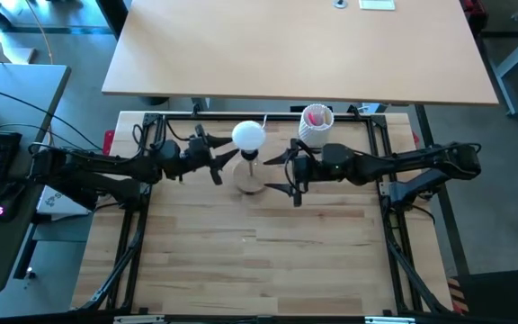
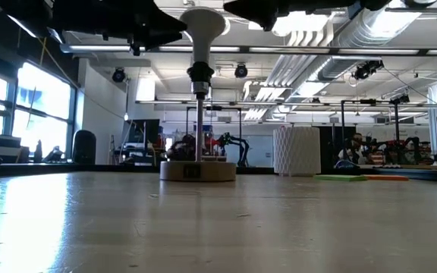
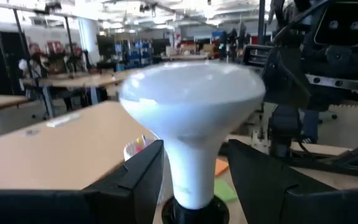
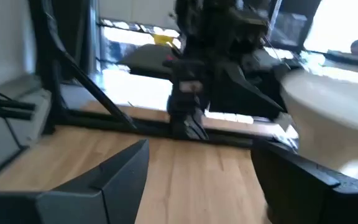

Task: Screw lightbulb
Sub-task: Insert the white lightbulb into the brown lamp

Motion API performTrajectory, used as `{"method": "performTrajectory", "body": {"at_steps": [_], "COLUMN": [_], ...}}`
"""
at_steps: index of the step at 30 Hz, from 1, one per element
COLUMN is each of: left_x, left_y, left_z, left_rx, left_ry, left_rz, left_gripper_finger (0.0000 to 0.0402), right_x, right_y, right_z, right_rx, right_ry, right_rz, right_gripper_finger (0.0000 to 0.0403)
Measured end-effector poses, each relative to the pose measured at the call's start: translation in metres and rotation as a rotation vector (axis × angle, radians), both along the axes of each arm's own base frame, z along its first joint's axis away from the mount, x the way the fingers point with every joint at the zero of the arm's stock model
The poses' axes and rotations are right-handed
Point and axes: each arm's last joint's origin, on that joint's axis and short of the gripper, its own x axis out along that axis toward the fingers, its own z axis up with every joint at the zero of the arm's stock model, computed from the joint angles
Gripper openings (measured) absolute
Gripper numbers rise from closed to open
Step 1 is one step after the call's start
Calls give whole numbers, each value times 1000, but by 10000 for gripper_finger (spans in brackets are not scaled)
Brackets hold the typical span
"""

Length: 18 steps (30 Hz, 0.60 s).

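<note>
Atop its socket, the lightbulb (image 1: 248, 135) sits between the left gripper's (image 1: 224, 162) released fingers (image 3: 138, 180).

Two dark arms are reaching in over the table (image 1: 241, 261), each carrying one gripper: the left gripper (image 1: 226, 162) and the right gripper (image 1: 280, 174). One lightbulb (image 1: 249, 135) is sitting in one wooden disc stand (image 2: 197, 171), and one white perforated cup (image 1: 316, 125) is standing behind them
</note>
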Motion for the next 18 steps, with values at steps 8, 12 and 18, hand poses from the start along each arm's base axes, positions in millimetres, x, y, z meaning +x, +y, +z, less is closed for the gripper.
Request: {"method": "performTrajectory", "body": {"at_steps": [8,12,18], "left_x": [1,8,23], "left_y": [-1,3,13], "left_z": [-15,-28,-51], "left_rx": [-60,-49,-49], "left_ry": [132,210,275], "left_rz": [-6,8,34], "left_gripper_finger": [174,174,174], "right_x": [1,8,9], "right_y": [-12,-31,-61], "right_z": [-16,-27,-27], "right_rx": [22,31,88], "right_ry": [139,152,92], "right_rz": [-53,-95,-150], "right_gripper_finger": [280,280,280]}}
